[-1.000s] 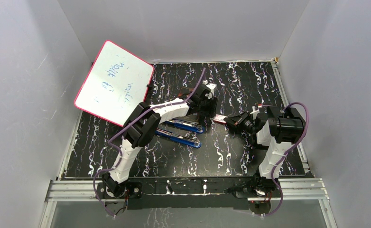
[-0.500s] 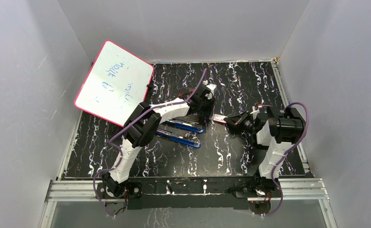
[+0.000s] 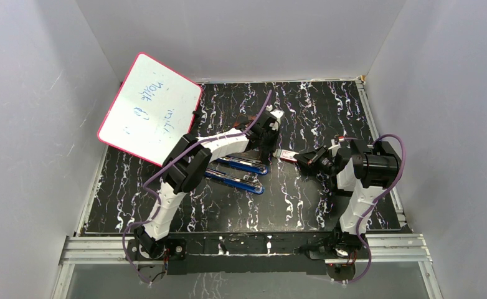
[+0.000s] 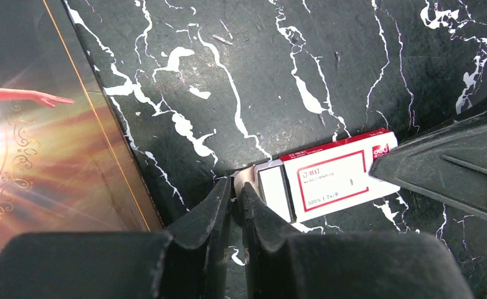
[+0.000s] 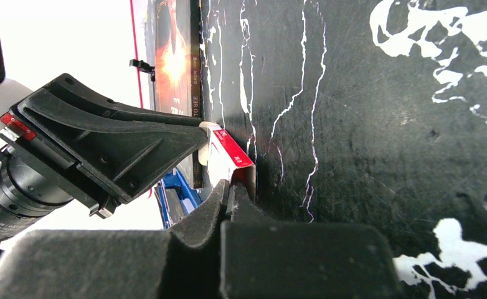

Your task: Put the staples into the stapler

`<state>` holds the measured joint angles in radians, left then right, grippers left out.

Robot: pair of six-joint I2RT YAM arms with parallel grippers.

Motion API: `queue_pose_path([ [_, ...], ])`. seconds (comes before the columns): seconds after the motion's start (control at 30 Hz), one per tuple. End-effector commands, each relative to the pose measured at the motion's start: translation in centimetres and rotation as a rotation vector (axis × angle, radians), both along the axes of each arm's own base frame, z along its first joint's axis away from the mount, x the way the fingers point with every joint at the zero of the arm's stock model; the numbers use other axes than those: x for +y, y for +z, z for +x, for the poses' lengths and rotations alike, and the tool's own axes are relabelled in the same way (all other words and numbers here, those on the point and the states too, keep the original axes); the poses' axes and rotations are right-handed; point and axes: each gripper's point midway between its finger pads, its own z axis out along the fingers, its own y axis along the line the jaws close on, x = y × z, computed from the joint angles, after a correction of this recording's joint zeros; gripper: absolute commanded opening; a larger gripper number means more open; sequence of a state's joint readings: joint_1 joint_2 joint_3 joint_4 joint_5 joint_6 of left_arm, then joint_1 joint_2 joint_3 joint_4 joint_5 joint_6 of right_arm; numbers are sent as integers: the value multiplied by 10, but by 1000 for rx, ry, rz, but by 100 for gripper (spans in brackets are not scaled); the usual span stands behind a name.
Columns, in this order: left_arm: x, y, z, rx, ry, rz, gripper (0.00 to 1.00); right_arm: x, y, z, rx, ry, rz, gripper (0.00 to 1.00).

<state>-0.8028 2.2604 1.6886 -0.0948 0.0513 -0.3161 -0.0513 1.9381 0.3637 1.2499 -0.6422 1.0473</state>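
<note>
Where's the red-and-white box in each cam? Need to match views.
Top external: red-and-white box just right of centre, small.
Left wrist: lower centre-right, label up, one end at the left claw.
Right wrist: centre, seen edge-on, pinched at the right claw.
Shared landmark: the black, white-veined tabletop under it in all three.

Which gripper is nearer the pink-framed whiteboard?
Left. The left gripper is right of the whiteboard; the right gripper is farther right, across the staple box.
</note>
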Motion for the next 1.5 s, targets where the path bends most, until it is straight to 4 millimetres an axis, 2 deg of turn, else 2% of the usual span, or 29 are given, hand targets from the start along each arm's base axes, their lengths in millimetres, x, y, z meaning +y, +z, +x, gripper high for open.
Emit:
queue_pose_path([
  [0.0, 0, 15, 2, -25, 0, 6, 9, -2, 11, 4, -57, -2, -15, 0],
  [0.2, -1, 12, -1, -9, -12, 3, 6, -3, 12, 5, -57, -2, -16, 0],
  [0.27, -2, 11, -3, -2, -21, -3, 0, -3, 11, 4, -57, -4, -20, 0],
  [0.5, 3, 10, 1, -13, -14, 13, 0, -13, 14, 7, -67, -35, -48, 0],
  [0.53, 5, 10, 2, -15, -6, 18, 0, -16, 15, 8, -71, -43, -51, 0],
  [0.6, 11, 9, 6, -19, 10, 27, 0, -21, 7, -3, -37, -55, -53, 0],
  [0.9, 22, 10, 16, -32, 25, 38, 0, -49, 7, -9, -32, -115, -50, 0],
  [1.1, 23, 12, 17, -35, 17, 37, 0, -68, 0, -14, 8, -185, -104, 0],
  [1.27, 18, 14, 13, -23, -17, 14, 0, -84, 9, -9, 3, -254, -195, 0],
  [1.33, 13, 15, 9, -9, -42, -4, 0, -86, 15, -4, -22, -245, -217, 3],
  [1.47, 6, 23, 4, 7, -67, -42, 2, -89, 25, 7, -55, -240, -235, 18],
])
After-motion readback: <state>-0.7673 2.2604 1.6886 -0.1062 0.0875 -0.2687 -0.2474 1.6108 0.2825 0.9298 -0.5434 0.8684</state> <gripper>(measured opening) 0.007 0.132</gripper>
